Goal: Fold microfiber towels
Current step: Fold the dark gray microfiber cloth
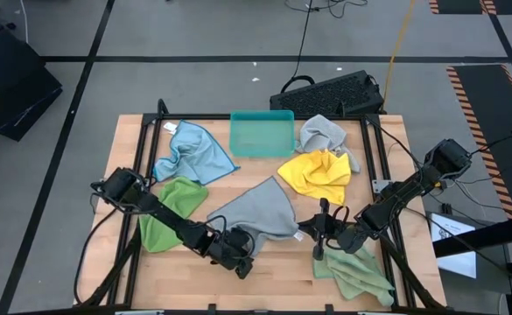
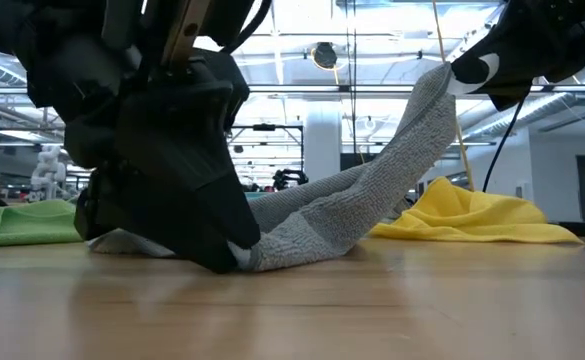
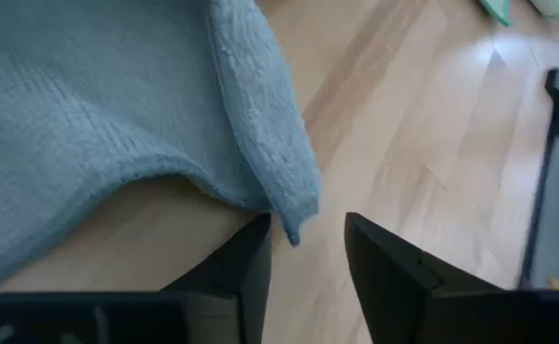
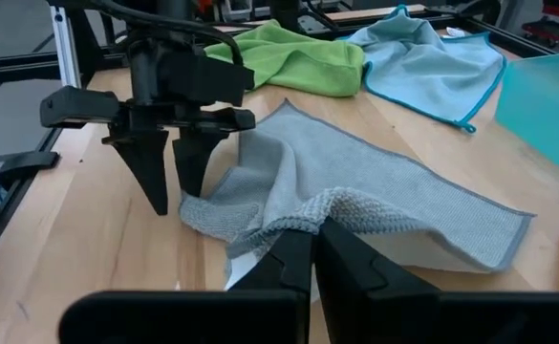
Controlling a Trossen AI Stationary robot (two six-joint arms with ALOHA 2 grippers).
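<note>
At worktop (image 1: 124, 140) centre, grey towel (image 1: 260, 210): right claw (image 4: 310, 250) clamped on its corner, left claw (image 3: 306, 258) apart astride another; your lift risks slippage.

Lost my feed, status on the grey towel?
Right hand shut on grey towel, corner lifted. Left hand open at opposite corner. Nothing in the way.

A teal plastic tray (image 1: 261, 134) sits at the wooden table's (image 1: 273, 262) far edge, a black case (image 1: 327, 93) lying just beyond it.
</note>
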